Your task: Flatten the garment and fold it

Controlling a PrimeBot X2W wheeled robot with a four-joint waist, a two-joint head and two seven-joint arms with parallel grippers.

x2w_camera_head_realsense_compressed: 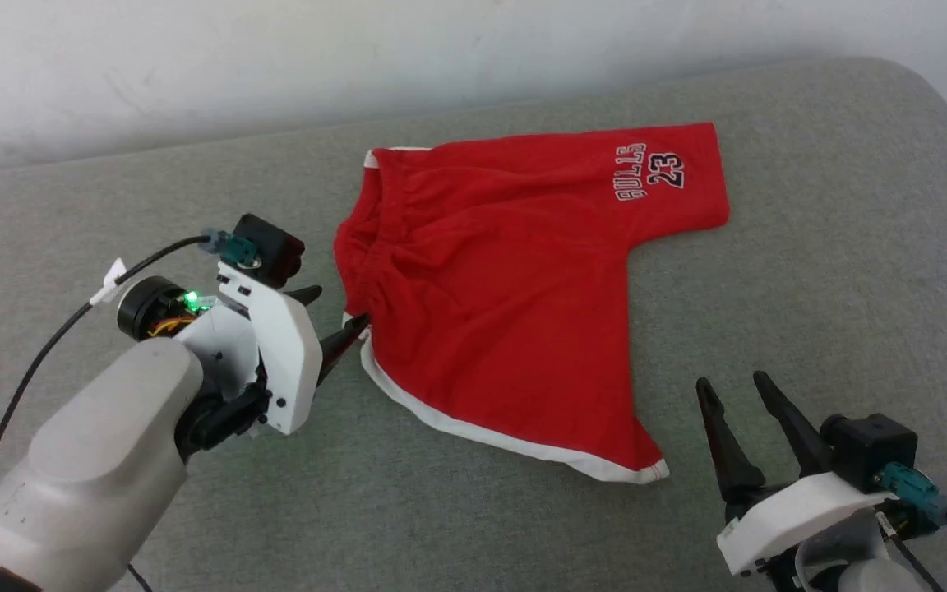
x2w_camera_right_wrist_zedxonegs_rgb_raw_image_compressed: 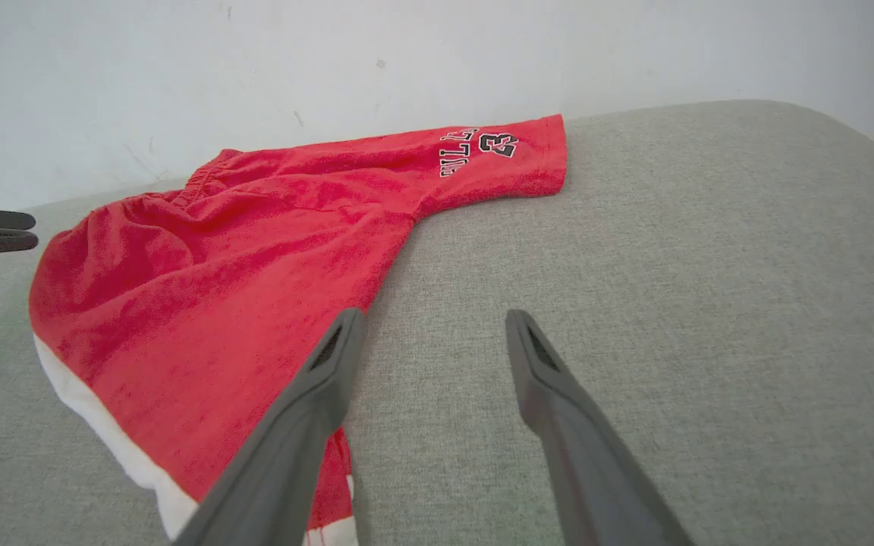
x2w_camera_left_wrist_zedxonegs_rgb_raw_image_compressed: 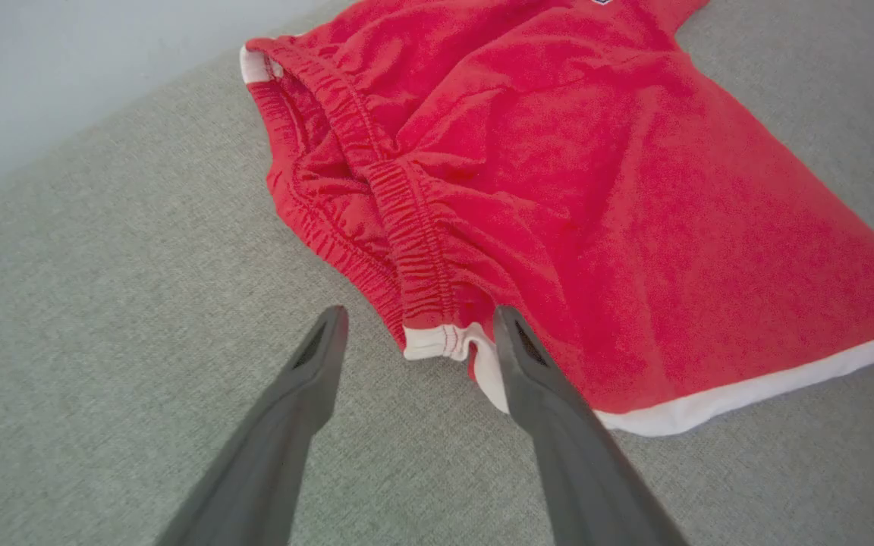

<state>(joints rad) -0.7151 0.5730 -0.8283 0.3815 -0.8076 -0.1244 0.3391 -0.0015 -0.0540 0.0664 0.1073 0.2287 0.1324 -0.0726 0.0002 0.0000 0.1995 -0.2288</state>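
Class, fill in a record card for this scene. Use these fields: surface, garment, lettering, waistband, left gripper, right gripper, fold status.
surface: grey padded surface, with a pale wall behind it
garment: red shorts lying spread out, with white trim along the near edge
lettering: "23" on the far leg
waistband: waistband bunched and wrinkled, towards the robot's left
left gripper: left gripper open, fingers either side of the waistband's near corner
right gripper: right gripper open, holding nothing, beside the near leg's hem corner
fold status: not yet folded
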